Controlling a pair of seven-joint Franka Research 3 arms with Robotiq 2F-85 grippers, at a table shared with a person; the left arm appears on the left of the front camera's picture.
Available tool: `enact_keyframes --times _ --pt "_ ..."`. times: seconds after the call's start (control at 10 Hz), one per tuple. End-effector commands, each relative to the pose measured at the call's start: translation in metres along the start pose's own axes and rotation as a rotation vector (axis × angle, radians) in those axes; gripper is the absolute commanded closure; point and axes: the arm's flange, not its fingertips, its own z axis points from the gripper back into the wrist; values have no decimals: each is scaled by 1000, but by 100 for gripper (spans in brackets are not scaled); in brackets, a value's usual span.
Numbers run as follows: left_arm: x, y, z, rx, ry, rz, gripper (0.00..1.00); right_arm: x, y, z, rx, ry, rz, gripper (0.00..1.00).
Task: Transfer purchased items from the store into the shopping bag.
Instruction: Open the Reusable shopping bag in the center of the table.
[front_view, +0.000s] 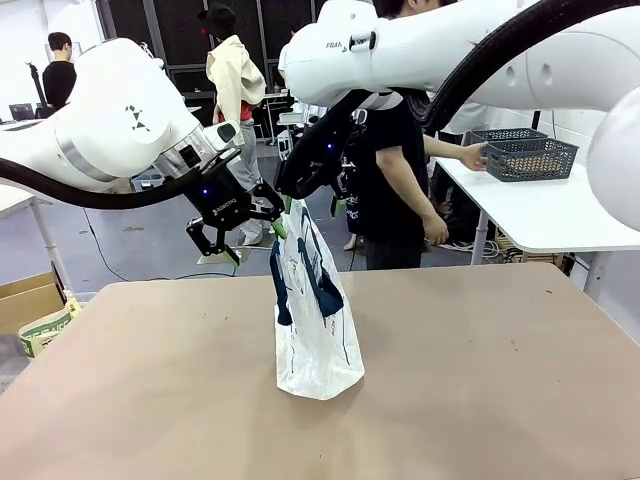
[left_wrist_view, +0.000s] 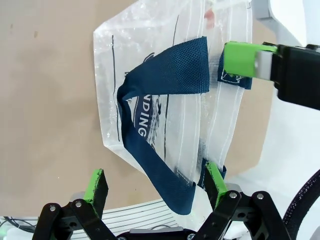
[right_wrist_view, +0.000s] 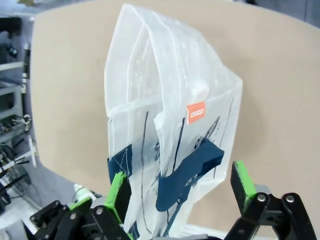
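Note:
The shopping bag (front_view: 316, 330), translucent white with navy strap handles and dark lettering, stands upright in the middle of the brown table. My left gripper (front_view: 240, 232) hovers open at the bag's upper left. In the left wrist view the bag (left_wrist_view: 165, 100) and a navy strap (left_wrist_view: 150, 160) lie between its spread fingers (left_wrist_view: 97, 186). My right gripper (front_view: 288, 200) reaches down to the bag's top rim; its wrist view has the bag's mouth (right_wrist_view: 165, 115) between wide-open fingers (right_wrist_view: 242, 181). The store (front_view: 530, 158), a dark grey basket, sits on a white side table with a person's hand on it. The purchased items are out of view.
The white side table (front_view: 560, 215) stands at the back right, with a second basket (front_view: 503, 135) behind the first. A person stands between it and my table. A cardboard box (front_view: 25, 300) sits on the floor at the left. Bare tabletop (front_view: 480, 390) surrounds the bag.

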Motion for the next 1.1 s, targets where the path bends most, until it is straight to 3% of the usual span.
enact_keyframes --times 0.0,0.2,1.0 --pt "-7 0 -5 -20 -3 19 0 15 6 1 -39 25 -37 0" --pt "-12 -5 -15 -4 35 24 0 18 1 -4 -42 38 -42 0" --pt "12 -4 -28 -19 -14 91 0 19 -2 -11 -20 74 -43 4"
